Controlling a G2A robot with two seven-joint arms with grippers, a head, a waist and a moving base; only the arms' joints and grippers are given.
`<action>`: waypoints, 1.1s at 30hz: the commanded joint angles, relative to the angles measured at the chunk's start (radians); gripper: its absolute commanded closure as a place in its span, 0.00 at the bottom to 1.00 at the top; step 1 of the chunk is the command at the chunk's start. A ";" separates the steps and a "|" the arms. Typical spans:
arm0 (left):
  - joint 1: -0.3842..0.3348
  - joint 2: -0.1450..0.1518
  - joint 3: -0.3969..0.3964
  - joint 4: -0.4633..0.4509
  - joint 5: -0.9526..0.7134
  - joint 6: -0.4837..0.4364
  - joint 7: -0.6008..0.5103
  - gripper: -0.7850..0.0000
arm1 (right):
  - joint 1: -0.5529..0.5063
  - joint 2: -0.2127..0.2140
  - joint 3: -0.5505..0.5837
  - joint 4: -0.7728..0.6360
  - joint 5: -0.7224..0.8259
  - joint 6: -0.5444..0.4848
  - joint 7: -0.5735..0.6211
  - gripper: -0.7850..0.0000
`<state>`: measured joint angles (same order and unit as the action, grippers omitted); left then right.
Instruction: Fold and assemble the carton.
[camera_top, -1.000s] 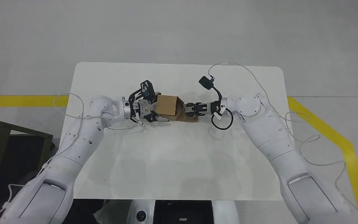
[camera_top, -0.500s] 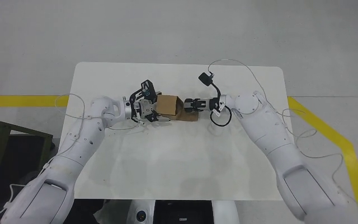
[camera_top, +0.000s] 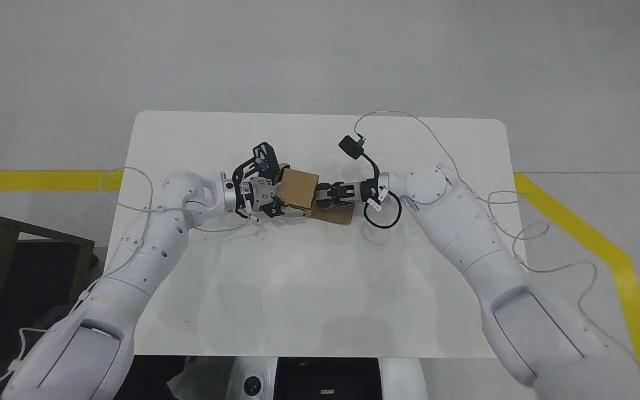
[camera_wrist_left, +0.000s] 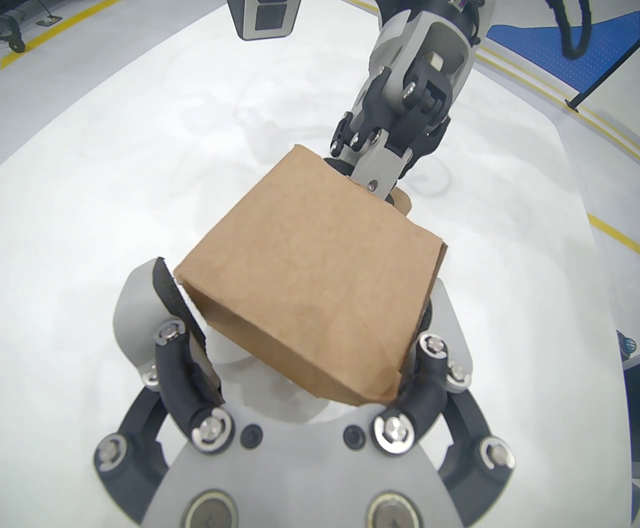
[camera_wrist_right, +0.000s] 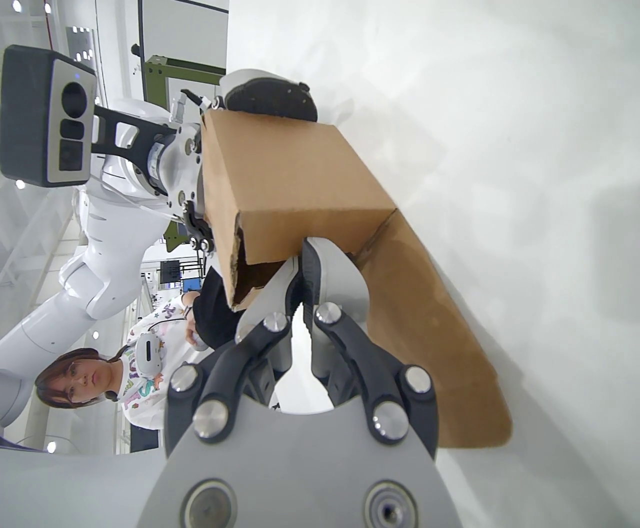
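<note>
The brown carton (camera_top: 299, 187) sits near the middle of the top view, folded into a box and turned a little askew. It is held between the two arms over the white table (camera_top: 300, 300). From its open end a long flap (camera_top: 338, 212) extends toward the right of the frame, well above the table.

The left gripper (camera_wrist_left: 300, 280) takes the closed end of the carton, on the carton's left in the top view. Its fingers (camera_wrist_left: 170, 305) are spread wide and press one against each side wall.

The right gripper (camera_wrist_right: 301, 252) meets the open end from the right of the frame. Its fingers are drawn almost together and push against a carton panel just above the flap.
</note>
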<state>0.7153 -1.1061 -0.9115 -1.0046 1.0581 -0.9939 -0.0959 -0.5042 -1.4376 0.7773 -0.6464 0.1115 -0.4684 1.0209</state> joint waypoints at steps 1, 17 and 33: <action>0.001 -0.001 0.000 -0.001 -0.001 0.000 0.000 0.00 | 0.004 -0.007 -0.006 0.009 0.006 -0.004 -0.004 1.00; 0.002 -0.001 -0.011 0.008 -0.005 -0.001 -0.012 0.00 | 0.042 -0.009 0.019 0.051 0.017 -0.004 0.042 1.00; 0.001 -0.006 -0.023 0.014 -0.049 0.027 -0.036 0.00 | -0.171 0.147 0.256 -0.403 -0.147 0.319 0.081 0.62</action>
<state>0.7162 -1.1121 -0.9334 -0.9922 1.0129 -0.9682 -0.1289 -0.6467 -1.3004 1.0129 -1.0002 -0.0254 -0.1698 1.1009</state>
